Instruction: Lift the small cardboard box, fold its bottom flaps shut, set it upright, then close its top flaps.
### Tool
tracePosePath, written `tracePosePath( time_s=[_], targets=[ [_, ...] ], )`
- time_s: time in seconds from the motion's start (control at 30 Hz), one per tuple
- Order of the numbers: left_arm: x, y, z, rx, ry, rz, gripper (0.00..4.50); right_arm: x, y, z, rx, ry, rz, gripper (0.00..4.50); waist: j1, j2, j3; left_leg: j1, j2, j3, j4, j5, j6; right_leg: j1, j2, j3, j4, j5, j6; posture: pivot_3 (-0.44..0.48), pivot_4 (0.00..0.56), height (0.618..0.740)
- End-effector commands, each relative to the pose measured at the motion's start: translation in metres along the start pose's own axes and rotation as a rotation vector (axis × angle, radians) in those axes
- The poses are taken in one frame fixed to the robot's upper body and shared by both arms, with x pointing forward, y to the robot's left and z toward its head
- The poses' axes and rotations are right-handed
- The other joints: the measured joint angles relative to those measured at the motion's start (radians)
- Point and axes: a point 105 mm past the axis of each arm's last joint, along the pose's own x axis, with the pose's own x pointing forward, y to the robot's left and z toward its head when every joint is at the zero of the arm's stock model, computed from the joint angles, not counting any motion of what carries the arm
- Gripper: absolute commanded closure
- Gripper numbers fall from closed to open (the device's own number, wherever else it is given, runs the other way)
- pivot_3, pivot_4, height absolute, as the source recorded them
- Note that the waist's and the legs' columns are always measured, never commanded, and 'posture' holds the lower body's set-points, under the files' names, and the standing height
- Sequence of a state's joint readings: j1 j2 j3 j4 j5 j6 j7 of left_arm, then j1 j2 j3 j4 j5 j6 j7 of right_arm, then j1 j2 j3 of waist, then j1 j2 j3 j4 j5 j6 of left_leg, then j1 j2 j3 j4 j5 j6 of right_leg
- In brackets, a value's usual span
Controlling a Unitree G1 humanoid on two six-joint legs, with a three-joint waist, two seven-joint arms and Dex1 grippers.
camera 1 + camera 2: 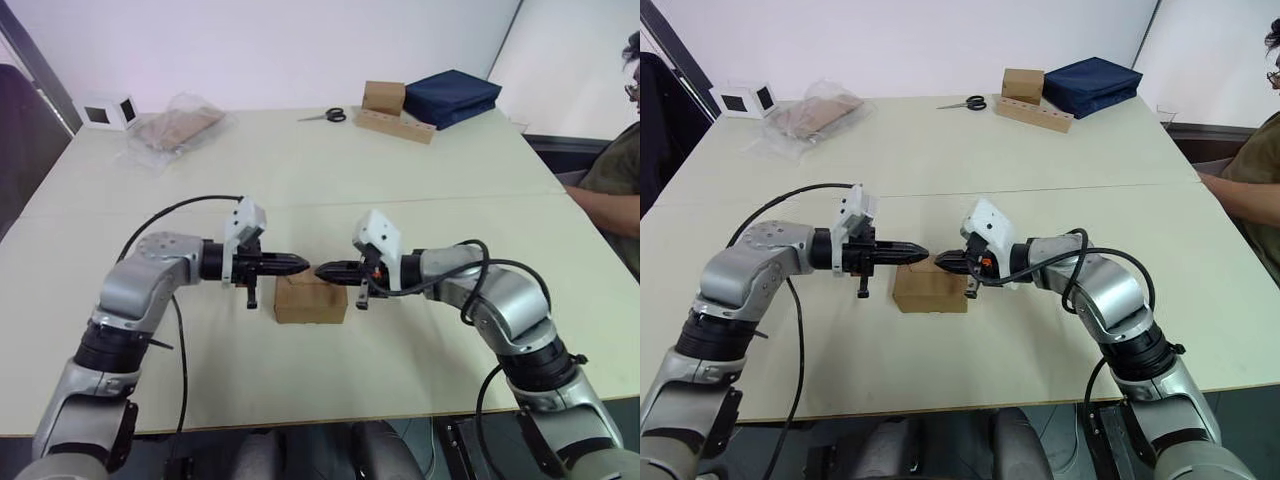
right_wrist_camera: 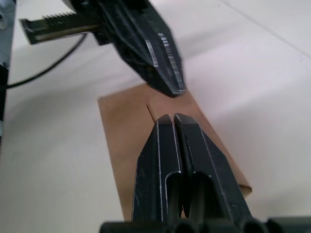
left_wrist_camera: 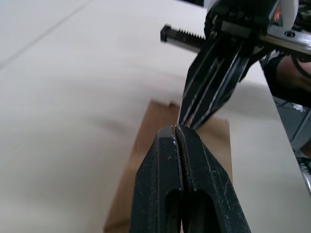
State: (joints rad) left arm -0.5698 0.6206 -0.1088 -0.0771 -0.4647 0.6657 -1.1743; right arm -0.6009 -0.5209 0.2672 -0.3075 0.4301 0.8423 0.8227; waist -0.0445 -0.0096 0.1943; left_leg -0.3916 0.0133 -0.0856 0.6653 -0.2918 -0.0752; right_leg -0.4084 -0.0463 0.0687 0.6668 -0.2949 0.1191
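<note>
The left gripper (image 1: 298, 264) and the right gripper (image 1: 325, 270) were both pressed closed with nothing between their fingers, tips pointed at each other and nearly touching. The small cardboard box (image 1: 311, 300) sat directly beneath the two tips, resting flat on the table (image 1: 400, 180), its upper face level. In the wrist views that face was flat, with a short seam (image 2: 147, 109) cut in from the edge beyond each gripper's tip; the top flaps (image 3: 214, 131) therefore appeared to be folded down.

Judged from this arrangement, the step in hand was the last one: closing or pressing down the top flaps, with the box already upright. Whether the tips were touching the cardboard or hovering just above it could not be determined.

The next move would call for a check that the flaps lie flush. If so, each gripper should draw back along its own axis, away from the other, without dragging the box. If a flap springs up, a light downward press at the seam is needed.
</note>
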Motion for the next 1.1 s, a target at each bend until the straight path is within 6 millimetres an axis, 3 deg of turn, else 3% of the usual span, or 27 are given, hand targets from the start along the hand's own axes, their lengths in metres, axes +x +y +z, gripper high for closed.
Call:
tracePosePath(
  time_s=[0.03,0.13,0.23,0.33,0.47,0.6,0.77,0.93,1.1],
  targets=[
    [0.002,-0.009,-0.024,0.014,0.098,-0.001,4.49,0.005,0.0,-0.011,0.001,0.025,-0.001,4.5,0.0,0.0,0.0,0.0,0.0,0.0,0.0,0.0,0.0,0.0,0.0,0.0,0.0,0.0,0.0,0.0,0.15,0.74],
    [0.004,-0.006,-0.033,0.012,0.115,0.035,4.49,0.005,-0.002,-0.025,-0.008,0.075,-0.015,4.5,0.002,0.0,0.0,0.0,0.0,0.0,0.0,0.0,0.0,0.0,0.0,0.0,0.0,0.0,0.0,0.0,0.15,0.74],
    [0.003,-0.006,-0.031,0.011,0.1,0.038,4.49,0.002,-0.003,-0.023,-0.016,0.066,-0.015,4.5,0.002,0.0,-0.001,0.002,0.0,0.0,0.0,0.0,0.0,0.002,0.0,0.0,0.0,0.0,0.0,0.0,0.15,0.74],
    [0.001,-0.005,-0.019,0.013,0.05,0.053,4.49,-0.004,-0.005,-0.005,-0.016,0.002,-0.022,4.5,0.002,0.0,-0.001,0.002,0.0,0.0,0.0,0.0,0.0,0.002,0.0,0.0,0.0,0.0,0.0,0.0,0.15,0.74],
    [-0.007,-0.005,0.012,0.007,-0.07,0.054,4.49,-0.018,-0.005,0.026,-0.026,-0.088,-0.026,4.5,0.002,0.0,0.0,0.001,0.0,0.0,0.0,0.0,0.0,0.002,0.0,0.0,0.0,0.0,0.0,0.0,0.15,0.74],
    [-0.022,-0.009,0.037,0.001,-0.135,0.086,4.49,-0.046,-0.001,0.046,-0.041,-0.129,-0.026,4.5,0.001,0.0,0.0,0.0,0.0,-0.001,0.0,0.0,0.0,0.0,0.0,0.0,0.0,0.0,0.0,0.0,0.15,0.74],
    [-0.054,-0.014,0.058,0.031,-0.177,0.197,4.49,-0.091,0.002,0.034,-0.072,-0.022,-0.061,4.5,0.007,0.0,0.0,0.0,0.0,0.0,0.0,0.0,0.001,0.001,-0.001,0.0,-0.002,0.0,0.0,0.0,0.15,0.74],
    [-0.078,-0.034,0.059,0.021,-0.147,0.2,4.49,-0.122,0.007,0.031,-0.056,0.034,-0.068,4.5,-0.001,0.0,0.001,0.001,0.001,0.001,-0.001,-0.001,0.002,0.001,0.0,0.0,-0.002,0.0,0.0,0.0,0.15,0.74],
    [-0.118,-0.049,0.04,0.013,0.05,0.227,4.49,-0.154,0.014,0.026,-0.051,0.149,-0.068,4.5,0.002,0.0,0.001,0.0,0.001,0.001,-0.002,-0.001,0.002,0.001,0.0,0.0,-0.003,0.0,0.0,0.0,0.15,0.74]
  ],
)
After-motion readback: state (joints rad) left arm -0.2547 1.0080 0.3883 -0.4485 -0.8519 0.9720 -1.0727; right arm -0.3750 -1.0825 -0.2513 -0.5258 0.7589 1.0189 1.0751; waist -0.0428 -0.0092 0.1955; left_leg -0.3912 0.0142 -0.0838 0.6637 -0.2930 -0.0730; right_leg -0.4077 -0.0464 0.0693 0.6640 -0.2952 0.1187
